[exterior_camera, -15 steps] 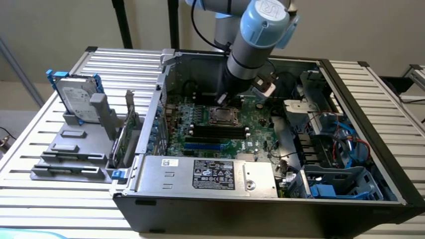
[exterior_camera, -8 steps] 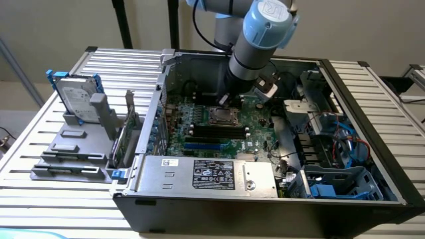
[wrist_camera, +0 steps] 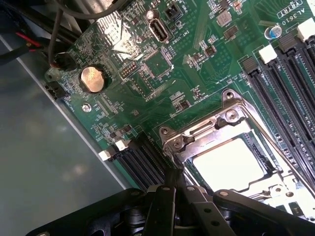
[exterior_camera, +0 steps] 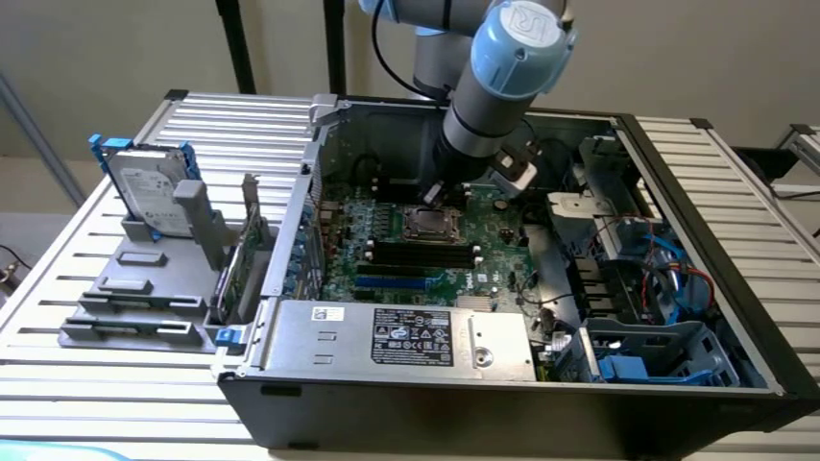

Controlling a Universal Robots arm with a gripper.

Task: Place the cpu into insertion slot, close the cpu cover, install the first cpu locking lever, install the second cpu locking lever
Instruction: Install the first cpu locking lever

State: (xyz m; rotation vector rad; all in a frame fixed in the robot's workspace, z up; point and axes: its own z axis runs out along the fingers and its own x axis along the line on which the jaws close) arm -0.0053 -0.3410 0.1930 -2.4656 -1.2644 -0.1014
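Claw [wrist_camera: 174,189] tips in view

Green circuit board [wrist_camera: 162,64] print, upside down: "AL3610"; "INT_USB2".

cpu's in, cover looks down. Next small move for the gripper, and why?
Probably a short nudge along the cover's edge to catch the first locking lever, which I cannot make out for sure. The cpu lies in the slot, the cover lies flat over it, and the shut gripper sits at the cover's corner.
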